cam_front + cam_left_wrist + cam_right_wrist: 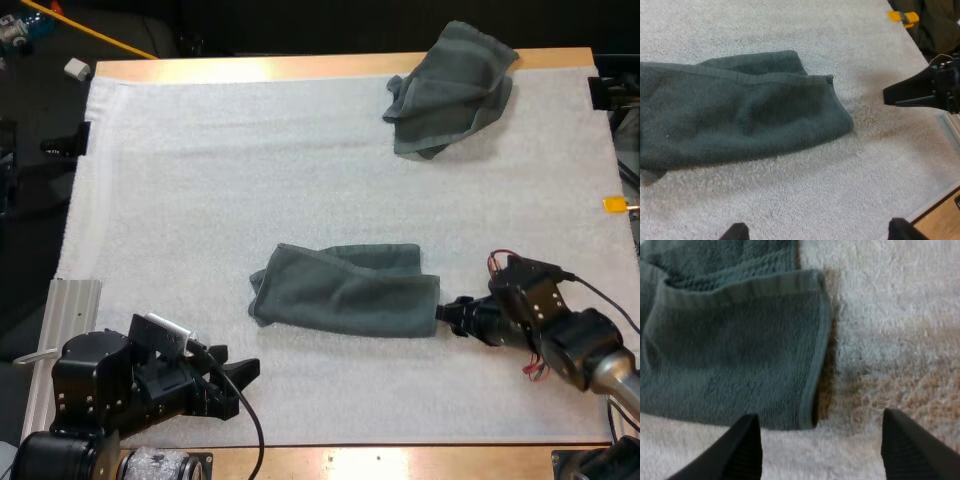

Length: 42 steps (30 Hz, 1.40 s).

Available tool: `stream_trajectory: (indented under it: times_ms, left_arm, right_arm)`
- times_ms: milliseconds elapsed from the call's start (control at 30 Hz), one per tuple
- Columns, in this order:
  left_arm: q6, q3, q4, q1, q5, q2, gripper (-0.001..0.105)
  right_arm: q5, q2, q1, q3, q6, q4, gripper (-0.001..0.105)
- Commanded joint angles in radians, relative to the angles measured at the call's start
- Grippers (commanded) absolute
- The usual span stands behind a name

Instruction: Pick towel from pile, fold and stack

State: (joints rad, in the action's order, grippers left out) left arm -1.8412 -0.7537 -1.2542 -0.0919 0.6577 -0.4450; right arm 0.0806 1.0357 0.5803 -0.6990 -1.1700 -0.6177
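A dark grey-green towel (pixel 345 288) lies folded into a long band in the middle of the white mat, its layers uneven. My right gripper (pixel 448 313) rests low on the mat just off the towel's right end, open, with the towel's corner (pixel 810 340) in front of its fingertips (pixel 745 445). My left gripper (pixel 240 375) sits near the mat's front edge, left of and below the towel, open with nothing between its fingers (pixel 735 232). From the left wrist the towel (pixel 735 115) stretches across the mat, and the right gripper (pixel 900 95) points at its end.
A second towel (pixel 450 88) lies crumpled at the mat's far right corner. A metal rail (pixel 65 310) runs along the table's left front side. The mat's front edge (pixel 935 205) is close to the left gripper.
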Motion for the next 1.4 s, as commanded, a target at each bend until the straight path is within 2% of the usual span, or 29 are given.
stream_trajectory:
  times_ms: [0,200,267,400,700,1133,1167,1233,1300,1333,1367]
  left_arm:
    - [0.003,-0.005,-0.011,-0.005,0.007,0.002,0.055]
    - [0.001,-0.007,-0.013,-0.020,0.014,-0.001,0.055]
    - [0.001,-0.006,-0.004,-0.014,0.011,-0.002,0.056]
    - [-0.001,-0.006,-0.013,-0.011,0.011,-0.002,0.056]
    - [-0.002,-0.005,-0.019,-0.012,0.022,0.000,0.056]
    - [-0.001,-0.006,-0.017,-0.016,0.029,-0.004,0.056]
    - [-0.003,-0.006,-0.017,-0.016,0.030,-0.006,0.056]
    - [-0.003,-0.006,-0.018,-0.018,0.033,-0.004,0.056]
    - [0.000,-0.006,-0.020,-0.016,0.033,-0.004,0.056]
    - [0.000,-0.005,-0.020,-0.016,0.033,-0.004,0.056]
    - [0.000,-0.005,-0.020,-0.016,0.033,-0.003,0.056]
  right_arm:
    - [0.066,0.067,-0.053,-0.004,-0.014,0.052,0.052]
    - [0.188,0.175,-0.135,0.000,-0.034,0.132,0.052]
    - [0.174,0.166,-0.122,-0.002,-0.019,0.135,0.052]
    - [0.236,0.238,-0.122,0.000,0.005,0.209,0.052]
    - [0.292,0.376,-0.118,0.004,0.078,0.340,0.052]
    - [0.371,0.470,-0.115,-0.002,0.138,0.433,0.051]
    - [0.386,0.481,-0.111,-0.004,0.142,0.438,0.049]
    - [0.387,0.482,-0.106,-0.007,0.147,0.441,0.035]
    - [0.388,0.475,-0.107,-0.007,0.152,0.444,0.020]
    - [0.388,0.470,-0.107,-0.009,0.152,0.446,0.006]
    - [0.386,0.456,-0.107,-0.008,0.152,0.450,0.000]
